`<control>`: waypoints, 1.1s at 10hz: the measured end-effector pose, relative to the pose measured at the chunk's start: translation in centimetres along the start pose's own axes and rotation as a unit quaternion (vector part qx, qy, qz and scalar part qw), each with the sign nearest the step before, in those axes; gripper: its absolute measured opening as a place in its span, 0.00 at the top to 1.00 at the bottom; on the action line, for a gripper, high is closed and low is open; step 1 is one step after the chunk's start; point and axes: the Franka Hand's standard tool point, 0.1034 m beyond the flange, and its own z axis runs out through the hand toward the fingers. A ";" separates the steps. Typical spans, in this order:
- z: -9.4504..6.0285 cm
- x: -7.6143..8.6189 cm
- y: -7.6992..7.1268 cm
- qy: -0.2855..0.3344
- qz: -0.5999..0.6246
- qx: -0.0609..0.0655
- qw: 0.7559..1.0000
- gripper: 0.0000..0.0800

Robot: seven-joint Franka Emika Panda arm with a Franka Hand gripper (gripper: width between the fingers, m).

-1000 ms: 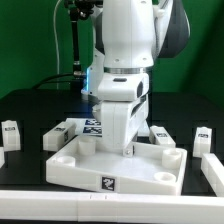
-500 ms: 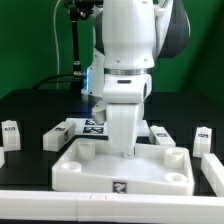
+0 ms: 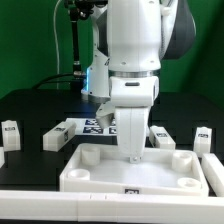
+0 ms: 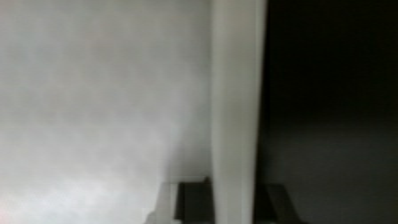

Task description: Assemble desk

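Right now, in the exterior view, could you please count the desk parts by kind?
tabletop: 1
legs: 4, two on the exterior view's left and two on its right
Total: 5

Black flat table [image 3: 30, 105]. Lying on it: large white plastic rectangular tray-like tabletop with raised rim [image 3: 100, 178], front centre. White square tagged post legs, apart from the tray: left-edge leg [image 3: 10, 133], slanted leg [image 3: 60, 134] near the tray's left corner, right-side leg [image 3: 204, 138]. Thin flat white marker board [image 3: 93, 124] behind the tray, partly hidden.
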 end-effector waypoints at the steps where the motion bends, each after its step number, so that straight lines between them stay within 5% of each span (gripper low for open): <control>1: 0.0 0.2 0.1 0.000 -0.002 0.003 1.000 0.94; 7: 0.0 -0.3 0.6 0.000 -0.025 0.001 1.000 0.94; 10: 0.0 -0.3 0.6 0.000 -0.024 0.001 1.000 0.30; 11: 0.0 0.0 0.6 0.000 -0.019 0.001 1.000 0.30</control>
